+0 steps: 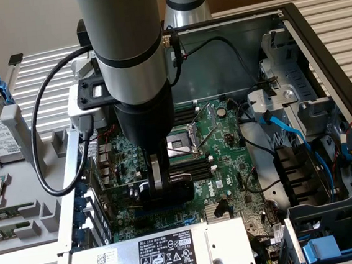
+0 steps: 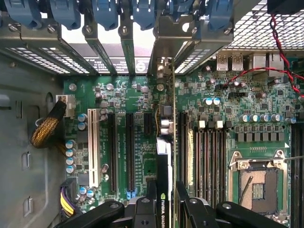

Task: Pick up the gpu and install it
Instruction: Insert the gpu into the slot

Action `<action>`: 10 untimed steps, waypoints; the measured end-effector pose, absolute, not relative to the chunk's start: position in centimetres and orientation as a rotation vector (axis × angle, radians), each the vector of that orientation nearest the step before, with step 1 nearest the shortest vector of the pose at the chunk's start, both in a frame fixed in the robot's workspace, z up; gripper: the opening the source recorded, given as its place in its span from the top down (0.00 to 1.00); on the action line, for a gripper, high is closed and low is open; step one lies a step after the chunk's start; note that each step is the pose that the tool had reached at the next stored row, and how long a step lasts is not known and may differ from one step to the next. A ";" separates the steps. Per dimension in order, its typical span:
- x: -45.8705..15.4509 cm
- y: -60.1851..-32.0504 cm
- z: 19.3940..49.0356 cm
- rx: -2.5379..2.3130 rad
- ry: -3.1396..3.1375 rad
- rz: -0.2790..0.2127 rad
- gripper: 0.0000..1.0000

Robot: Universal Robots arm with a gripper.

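Green-edged and black, the gpu (image 2: 163, 161) stands on edge between the gripper's (image 2: 165, 197) two dark fingers, which are clamped on its faces — an NVIDIA label runs along its upper edge. It sits low over the motherboard (image 2: 213, 90), between the long black expansion slots (image 2: 129, 152) and the memory slots (image 2: 209, 156), with its metal bracket (image 2: 164, 42) at the case's rear wall. Whether it is fully seated, I cannot tell.

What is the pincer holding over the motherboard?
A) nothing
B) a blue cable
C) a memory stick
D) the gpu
D: the pincer is shut on the gpu, an edge-on card labelled NVIDIA, above the motherboard.
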State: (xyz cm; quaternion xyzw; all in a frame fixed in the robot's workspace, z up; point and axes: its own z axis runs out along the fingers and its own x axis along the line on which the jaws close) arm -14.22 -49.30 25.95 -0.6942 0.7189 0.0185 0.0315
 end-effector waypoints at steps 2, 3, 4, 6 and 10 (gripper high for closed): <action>-14.2 -49.3 25.9 -2.138 2.214 0.057 0.74; -14.2 -49.3 25.9 -2.138 2.214 0.057 0.74; -14.2 -49.3 25.9 -2.138 2.214 0.057 0.74; -14.2 -49.3 25.9 -2.138 2.214 0.057 0.74; -14.2 -49.3 25.9 -2.138 2.214 0.057 0.74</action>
